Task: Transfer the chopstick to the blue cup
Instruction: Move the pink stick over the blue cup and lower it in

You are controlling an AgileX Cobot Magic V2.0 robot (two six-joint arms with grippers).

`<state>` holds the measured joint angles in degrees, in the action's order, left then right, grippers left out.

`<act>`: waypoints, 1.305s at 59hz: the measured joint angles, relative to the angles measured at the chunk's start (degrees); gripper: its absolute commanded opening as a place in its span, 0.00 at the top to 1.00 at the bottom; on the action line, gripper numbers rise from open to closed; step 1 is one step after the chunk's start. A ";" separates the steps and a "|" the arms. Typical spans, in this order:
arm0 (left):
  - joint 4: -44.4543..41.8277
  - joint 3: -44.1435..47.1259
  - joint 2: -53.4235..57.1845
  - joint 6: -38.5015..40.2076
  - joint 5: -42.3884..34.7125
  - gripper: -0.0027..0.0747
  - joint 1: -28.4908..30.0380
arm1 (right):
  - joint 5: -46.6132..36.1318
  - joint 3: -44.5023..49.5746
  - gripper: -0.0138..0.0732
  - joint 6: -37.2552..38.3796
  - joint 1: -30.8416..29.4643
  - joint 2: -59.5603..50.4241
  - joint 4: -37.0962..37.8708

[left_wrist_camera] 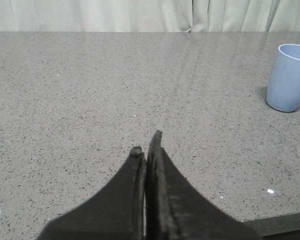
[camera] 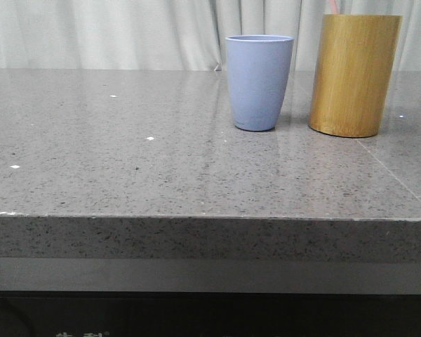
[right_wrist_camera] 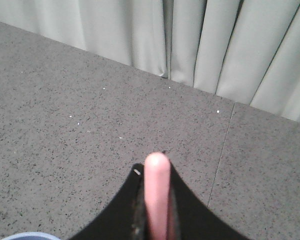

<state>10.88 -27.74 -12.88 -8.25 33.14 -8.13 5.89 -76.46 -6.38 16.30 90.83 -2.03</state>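
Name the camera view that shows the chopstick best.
Right wrist view: the pink chopstick runs up between the right gripper's shut fingers. The front view catches a pink sliver above the bamboo cylinder.

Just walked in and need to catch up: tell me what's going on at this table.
The right claw is shut on the pink chopstick, holding it above the grey table, with a rim of the blue cup at the frame's edge in the right wrist view. The cup stands upright beside a bamboo cylinder. The left claw is shut and holds nothing. No chopstick shows in the cup.
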 measured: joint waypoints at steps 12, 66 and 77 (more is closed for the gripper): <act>0.00 0.00 0.00 0.00 0.00 0.99 0.00 | -0.90 0.00 0.84 0.00 0.00 -2.70 0.27; 0.00 0.00 0.00 0.00 0.00 0.99 0.00 | -10.06 -8.38 0.83 0.00 13.07 0.84 -0.13; 0.00 0.00 0.00 0.00 0.00 0.99 0.00 | -10.06 -8.38 0.83 0.00 13.07 3.06 -0.13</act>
<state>10.88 -27.74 -12.88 -8.25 33.14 -8.13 -4.17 -84.84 -6.38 29.36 93.89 -2.16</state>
